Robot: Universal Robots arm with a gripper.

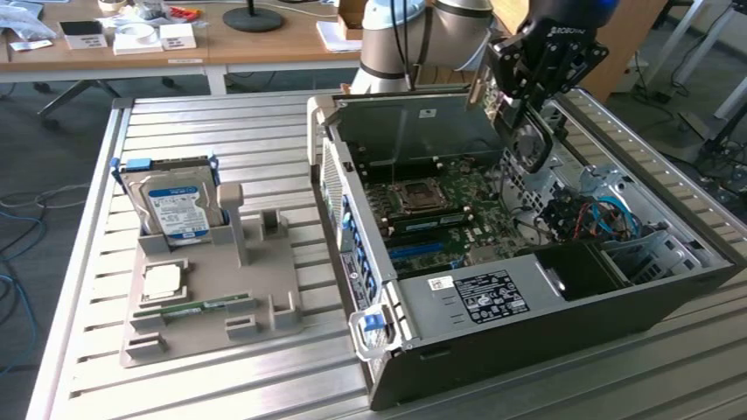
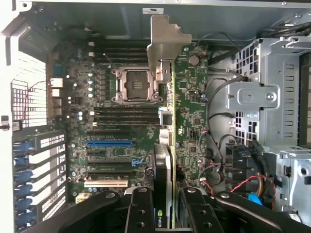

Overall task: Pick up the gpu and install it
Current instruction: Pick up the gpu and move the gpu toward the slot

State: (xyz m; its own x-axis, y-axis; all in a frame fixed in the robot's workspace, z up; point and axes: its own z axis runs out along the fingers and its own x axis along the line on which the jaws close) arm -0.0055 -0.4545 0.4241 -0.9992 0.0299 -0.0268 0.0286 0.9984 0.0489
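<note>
My gripper (image 1: 534, 92) is shut on the gpu (image 1: 529, 140), a card with a black face and a pale metal bracket. It hangs upright over the far right part of the open computer case (image 1: 513, 341), above the motherboard (image 1: 443, 219). In the wrist view the gpu (image 2: 163, 165) is seen edge-on between the two black fingers (image 2: 141, 208) of the gripper (image 2: 164, 199). Its pale bracket (image 2: 165, 43) points toward the case's rear wall. Beneath it lie the expansion slots (image 2: 109, 143), apart from the card.
A grey holder (image 1: 210, 297) on the slatted table at the exterior view's left carries a hard drive (image 1: 175, 206), a CPU (image 1: 161, 278) and a RAM stick (image 1: 192, 309). Inside the case are the CPU socket (image 2: 132, 83), a drive cage (image 2: 262, 97) and loose cables (image 2: 243, 184).
</note>
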